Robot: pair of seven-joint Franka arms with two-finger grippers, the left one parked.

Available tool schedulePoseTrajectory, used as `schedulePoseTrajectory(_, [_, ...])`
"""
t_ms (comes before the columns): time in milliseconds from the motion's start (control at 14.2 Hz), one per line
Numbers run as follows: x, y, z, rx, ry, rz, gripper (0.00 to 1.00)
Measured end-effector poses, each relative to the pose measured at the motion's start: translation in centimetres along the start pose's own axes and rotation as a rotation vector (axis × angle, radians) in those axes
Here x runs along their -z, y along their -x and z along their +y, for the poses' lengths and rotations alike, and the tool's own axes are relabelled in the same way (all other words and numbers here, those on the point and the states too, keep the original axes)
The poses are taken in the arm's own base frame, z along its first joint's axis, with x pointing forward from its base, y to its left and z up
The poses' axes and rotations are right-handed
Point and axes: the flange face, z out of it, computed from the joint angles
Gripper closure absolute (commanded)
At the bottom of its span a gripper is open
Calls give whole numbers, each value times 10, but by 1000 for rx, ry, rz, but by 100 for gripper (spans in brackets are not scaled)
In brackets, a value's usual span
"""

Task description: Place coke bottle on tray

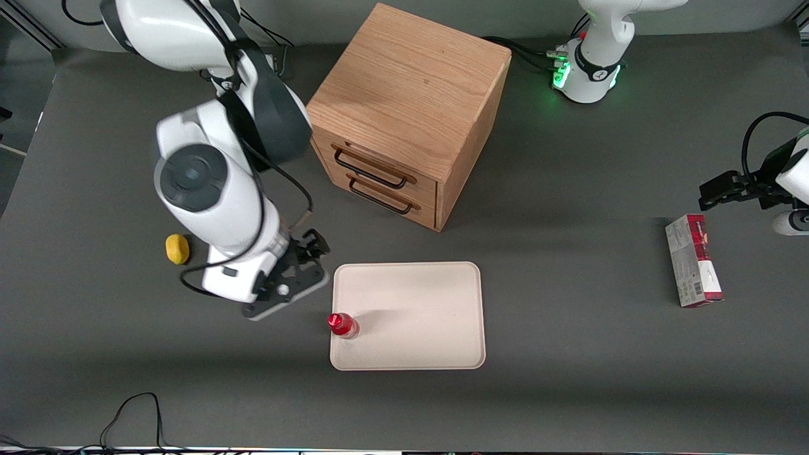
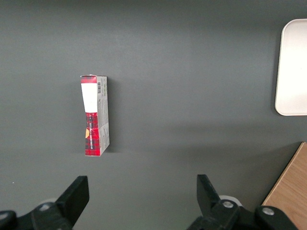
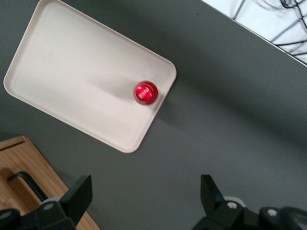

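- Front view: coke bottle (image 1: 342,325) upright on the tray (image 1: 417,303), at the tray's corner nearest the camera on the working arm's side, just inside the rim.
- Tray flat on the dark desk (image 1: 569,354), in front of the drawer cabinet (image 1: 407,114) and nearer the camera than it.
- Gripper (image 1: 302,273) raised above the desk just beside the tray's edge toward the working arm's end, clear of the bottle, holding nothing; jaws mostly hidden by the arm here.
- Lemon (image 1: 177,248) on the desk near the working arm, well apart from the tray.
- Red-and-grey carton (image 1: 693,260) lying flat toward the parked arm's end of the desk.
- Right wrist view: looking down on the bottle's red cap (image 3: 145,92), standing at a rounded corner of the tray (image 3: 72,72).
- Jaws of the gripper (image 3: 146,201) spread wide apart, empty, over bare desk (image 3: 230,120) beside the tray.
- Corner of the wooden cabinet (image 3: 29,177) with a dark handle also in sight.
- Left wrist view: carton (image 2: 95,115) flat on the desk (image 2: 192,72); an edge of the tray (image 2: 292,67) and a corner of the cabinet (image 2: 290,191) showing.
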Motion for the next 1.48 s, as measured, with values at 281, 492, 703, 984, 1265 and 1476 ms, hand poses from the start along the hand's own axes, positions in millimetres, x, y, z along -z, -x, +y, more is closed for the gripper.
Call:
schedulePoseTrajectory(281, [38,47,70,-104,-12,5,0])
schedulePoseTrajectory(492, [56,97,140,-216,-31,17,0])
schedulePoseTrajectory(703, [66,151,192,-313,-50,28,0])
schedulePoseTrajectory(984, [67,204,240,-413,-65,21,0])
schedulePoseTrajectory(1265, [65,225,263,-463,-70,14,0])
schedulePoseTrajectory(1476, [64,225,263,-464,-57,8,0])
